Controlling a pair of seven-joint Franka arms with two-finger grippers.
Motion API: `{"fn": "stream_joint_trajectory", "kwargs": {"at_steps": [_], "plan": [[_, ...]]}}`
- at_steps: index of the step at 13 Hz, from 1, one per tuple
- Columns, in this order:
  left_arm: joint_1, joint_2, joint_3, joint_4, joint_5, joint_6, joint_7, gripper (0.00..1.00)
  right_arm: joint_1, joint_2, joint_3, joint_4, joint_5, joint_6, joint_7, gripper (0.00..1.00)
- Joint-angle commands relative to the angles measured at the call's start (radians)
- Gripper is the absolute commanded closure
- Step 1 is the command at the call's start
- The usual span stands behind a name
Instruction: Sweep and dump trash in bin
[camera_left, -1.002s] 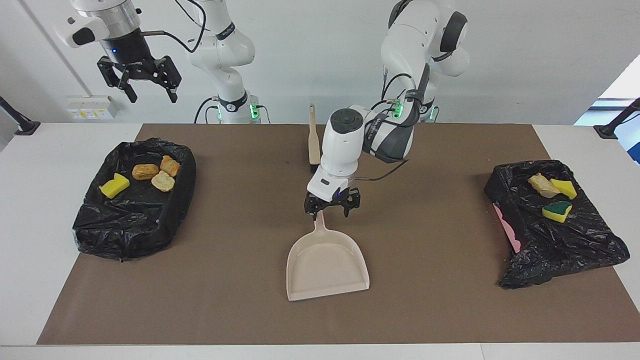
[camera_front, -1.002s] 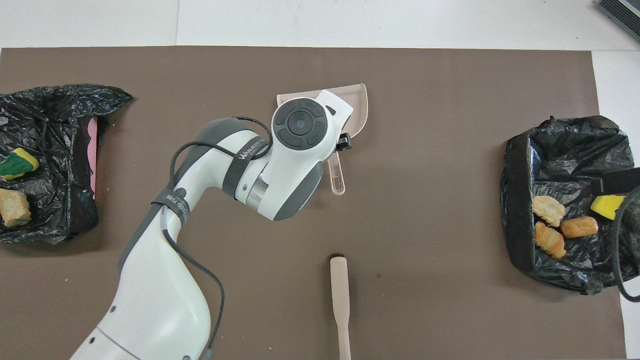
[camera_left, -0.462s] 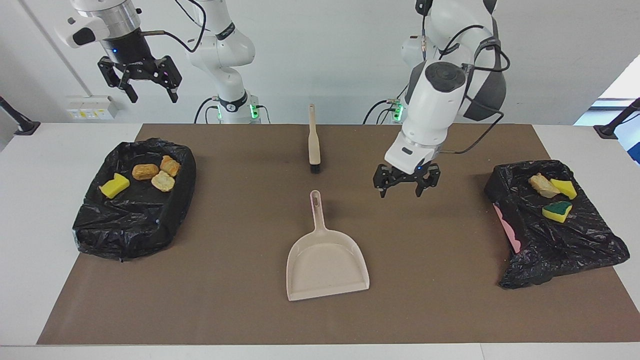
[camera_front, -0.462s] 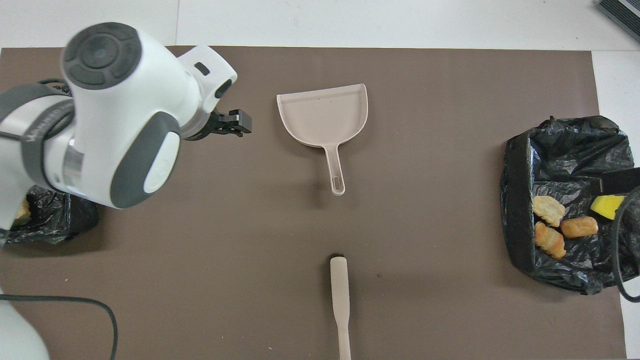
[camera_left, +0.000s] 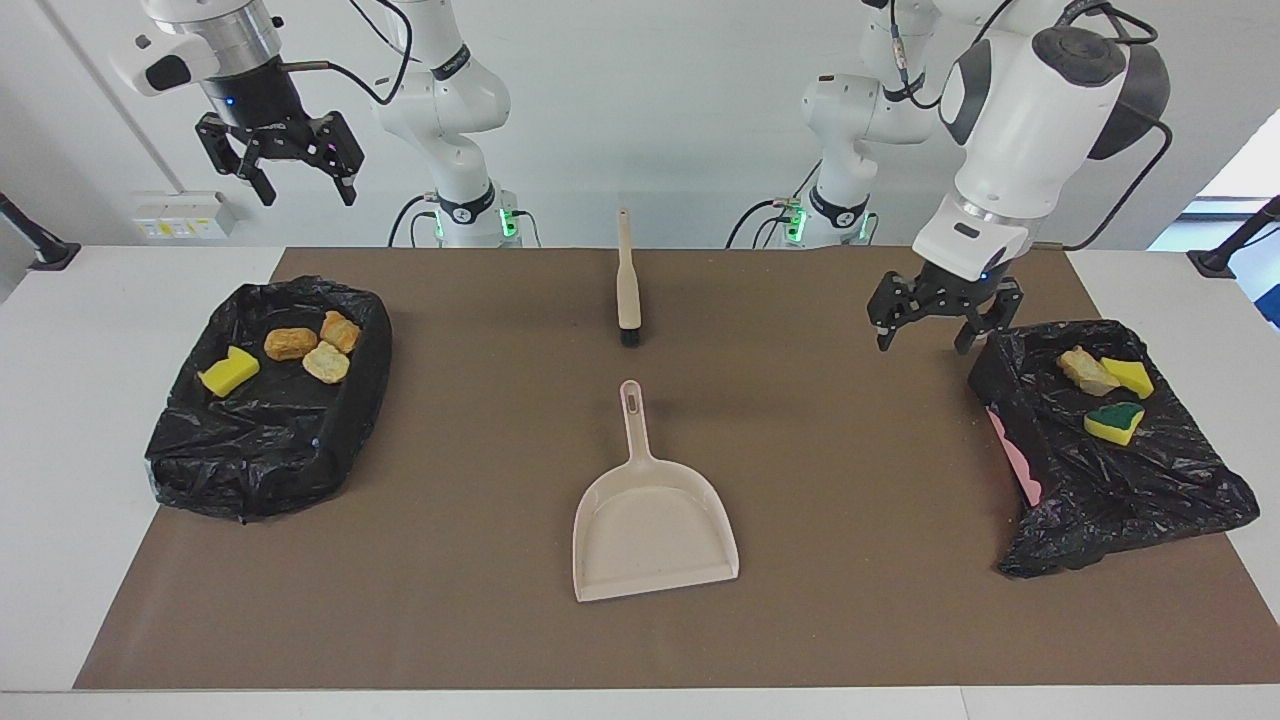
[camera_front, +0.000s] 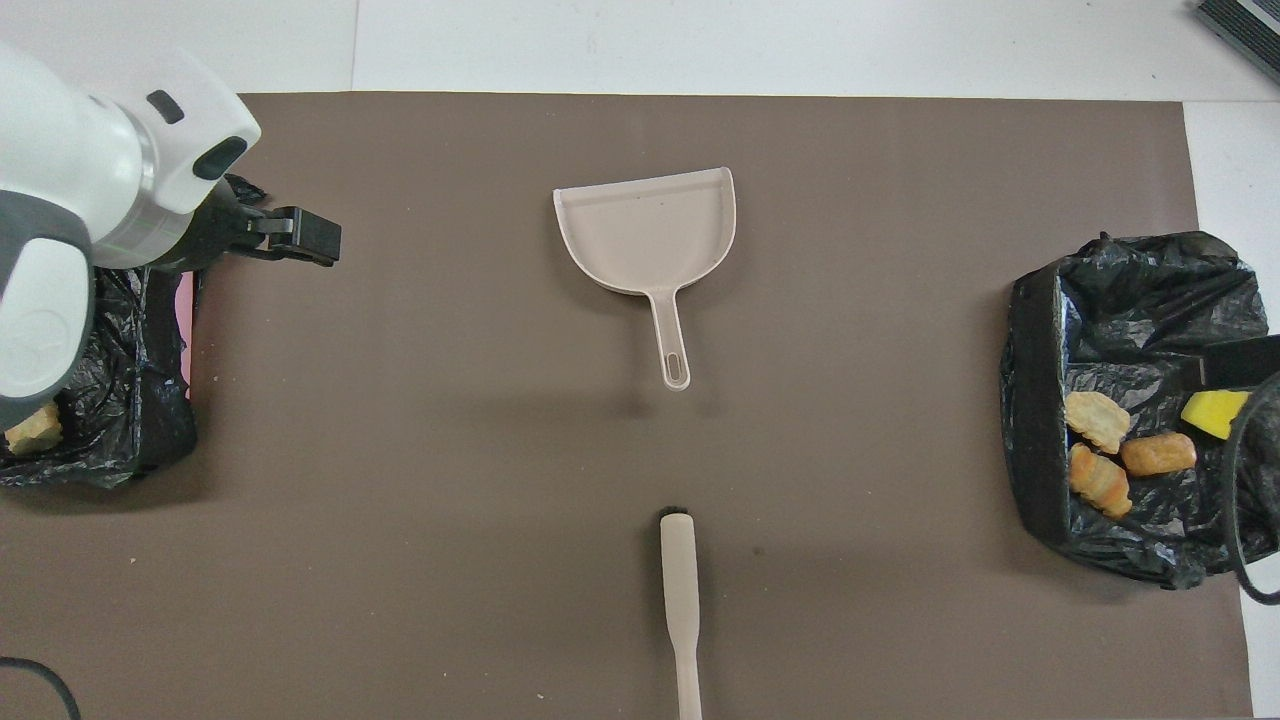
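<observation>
The trash lies in two bins lined with black bags. The bin (camera_left: 230, 460) at the right arm's end holds a yellow sponge (camera_left: 229, 371) and three bread chunks (camera_left: 305, 345); they also show in the overhead view (camera_front: 1110, 450). The bin (camera_left: 1120, 490) at the left arm's end holds a bread chunk (camera_left: 1085, 370), a yellow sponge (camera_left: 1130, 376) and a green-backed sponge (camera_left: 1114, 421). My left gripper (camera_left: 927, 335) is open and empty, in the air over the mat beside that bin's edge. My right gripper (camera_left: 290, 170) is open and empty, high over the other bin, waiting.
The beige dustpan (camera_left: 650, 520) lies flat mid-mat, its handle toward the robots; it shows in the overhead view (camera_front: 648, 228). The beige brush (camera_left: 627, 280) lies nearer to the robots, in line with the handle. A brown mat (camera_left: 480, 600) covers the table.
My left gripper has left the dustpan's handle, risen and swung toward the bin at the left arm's end. The dustpan stays put. The right arm has not moved.
</observation>
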Motion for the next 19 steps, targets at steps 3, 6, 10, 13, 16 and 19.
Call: {"fn": "stream_joint_trajectory", "kwargs": {"at_steps": [3,6,10,13,16,19], "plan": [[0.069,-0.080,-0.005,0.068,0.011,-0.202,0.112,0.00,-0.008,-0.010,0.001,-0.001,0.017,-0.015,-0.023,0.00],[0.136,-0.096,-0.005,0.151,0.009,-0.341,0.241,0.00,-0.008,-0.010,0.001,-0.001,0.017,-0.015,-0.023,0.00],[0.150,-0.198,0.002,0.078,-0.003,-0.388,0.260,0.00,-0.010,-0.010,0.001,-0.001,0.017,-0.015,-0.023,0.00],[0.150,-0.202,0.002,0.074,-0.003,-0.402,0.255,0.00,-0.008,-0.008,0.001,-0.001,0.017,-0.015,-0.023,0.00],[0.150,-0.202,0.000,0.074,-0.003,-0.403,0.250,0.00,-0.008,-0.010,0.001,-0.001,0.017,-0.015,-0.023,0.00],[0.150,-0.202,0.000,0.074,0.000,-0.405,0.250,0.00,-0.008,-0.008,0.001,-0.001,0.017,-0.015,-0.023,0.00]]}}
